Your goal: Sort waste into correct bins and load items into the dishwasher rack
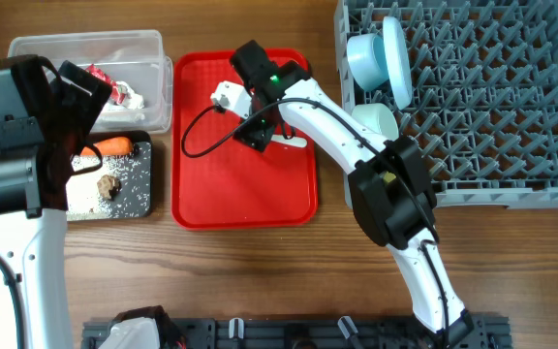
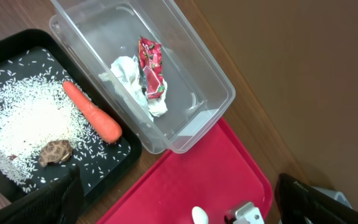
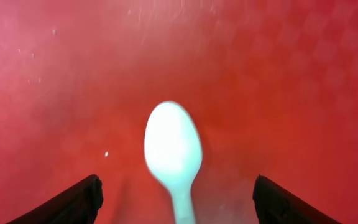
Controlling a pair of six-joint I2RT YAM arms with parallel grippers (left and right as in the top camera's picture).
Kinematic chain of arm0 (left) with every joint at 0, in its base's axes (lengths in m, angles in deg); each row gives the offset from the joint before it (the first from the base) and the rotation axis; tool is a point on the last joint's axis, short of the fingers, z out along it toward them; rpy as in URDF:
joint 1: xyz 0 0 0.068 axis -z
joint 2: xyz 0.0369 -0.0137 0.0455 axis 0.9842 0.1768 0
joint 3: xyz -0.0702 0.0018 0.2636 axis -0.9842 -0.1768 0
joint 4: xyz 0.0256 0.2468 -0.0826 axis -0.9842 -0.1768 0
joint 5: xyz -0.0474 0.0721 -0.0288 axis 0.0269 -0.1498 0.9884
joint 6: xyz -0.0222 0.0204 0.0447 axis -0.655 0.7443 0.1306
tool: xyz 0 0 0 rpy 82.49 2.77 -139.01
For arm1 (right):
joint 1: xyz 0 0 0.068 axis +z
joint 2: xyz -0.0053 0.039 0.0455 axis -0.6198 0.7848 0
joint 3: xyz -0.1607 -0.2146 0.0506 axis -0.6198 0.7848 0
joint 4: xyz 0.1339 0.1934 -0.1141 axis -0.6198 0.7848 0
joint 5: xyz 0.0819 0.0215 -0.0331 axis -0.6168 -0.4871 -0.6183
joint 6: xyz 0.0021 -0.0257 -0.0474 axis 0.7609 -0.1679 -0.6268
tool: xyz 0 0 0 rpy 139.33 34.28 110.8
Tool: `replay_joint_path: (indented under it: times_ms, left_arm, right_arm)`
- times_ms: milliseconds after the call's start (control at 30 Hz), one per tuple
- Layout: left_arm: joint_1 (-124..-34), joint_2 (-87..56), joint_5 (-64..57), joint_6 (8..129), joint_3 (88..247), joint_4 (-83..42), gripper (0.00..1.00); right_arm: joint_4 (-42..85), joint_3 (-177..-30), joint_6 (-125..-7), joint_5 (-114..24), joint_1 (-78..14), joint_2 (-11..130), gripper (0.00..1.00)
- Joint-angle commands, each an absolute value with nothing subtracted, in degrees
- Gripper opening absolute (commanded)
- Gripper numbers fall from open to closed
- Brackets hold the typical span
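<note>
The right arm (image 1: 395,194) comes up from its base, bends at a black elbow and stretches a white forearm on to the wrist, where a small green light (image 1: 274,79) glows. The right gripper (image 3: 178,202) points straight down, with its two dark fingers (image 3: 73,199) set wide apart at either side of its own camera's view. The left arm (image 1: 37,262) stands as a white column. The left gripper (image 2: 179,208) hangs tilted, its dark fingers (image 2: 48,202) also spread far apart

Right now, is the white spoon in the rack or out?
Out: the spoon lies on the red tray between the right gripper's open fingers.
</note>
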State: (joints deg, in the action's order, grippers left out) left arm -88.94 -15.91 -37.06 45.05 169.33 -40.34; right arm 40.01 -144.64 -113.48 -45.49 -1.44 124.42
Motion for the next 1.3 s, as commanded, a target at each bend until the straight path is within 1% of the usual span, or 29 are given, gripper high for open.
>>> replay_joint_path:
  times_ms: [0, 100, 433, 567, 667, 767, 833, 933, 1067, 1133, 1267]
  left_arm:
    - [-89.3, -15.7, -38.0, 44.3, 169.4, -40.2, 1.0]
    - [-89.3, -15.7, -38.0, 44.3, 169.4, -40.2, 1.0]
    - [-89.3, -15.7, -38.0, 44.3, 169.4, -40.2, 1.0]
    - [-89.3, -15.7, -38.0, 44.3, 169.4, -40.2, 1.0]
    - [-89.3, -15.7, -38.0, 44.3, 169.4, -40.2, 1.0]
    - [-89.3, -15.7, -38.0, 44.3, 169.4, -40.2, 1.0]
    - [-89.3, -15.7, -38.0, 44.3, 169.4, -40.2, 1.0]
    - [-89.3, -15.7, -38.0, 44.3, 169.4, -40.2, 1.0]
    - [-89.3, -15.7, -38.0, 44.3, 169.4, -40.2, 1.0]
    - [-89.3, -15.7, -38.0, 44.3, 169.4, -40.2, 1.0]
    - [-89.3, -15.7, -38.0, 44.3, 169.4, -40.2, 1.0]
  right_arm:
    - [36.6, -145.9, -114.1, -46.5, -1.2, 126.0, 0.74]
    - [34.5, -145.5, -113.8, -44.7, -1.2, 126.8, 0.74]
    - [35.1, -145.4, -113.8, -44.0, -1.2, 129.2, 0.74]
    - [35.6, -145.4, -113.8, -44.4, -1.2, 130.1, 0.72]
    - [35.9, -145.2, -114.2, -44.6, -1.2, 130.9, 0.63]
    - [36.0, -144.6, -114.2, -44.6, -1.2, 131.1, 0.5]
    - [36.3, -144.4, -114.1, -44.6, -1.2, 131.2, 0.48]
    - [36.5, -144.4, -113.8, -44.6, -1.2, 131.2, 0.4]
    - [37.6, -144.5, -111.8, -44.4, -1.2, 131.1, 0.37]
    - [39.1, -144.8, -111.0, -44.2, -1.2, 130.9, 0.33]
    - [41.5, -146.6, -109.4, -44.2, -1.3, 130.0, 0.31]
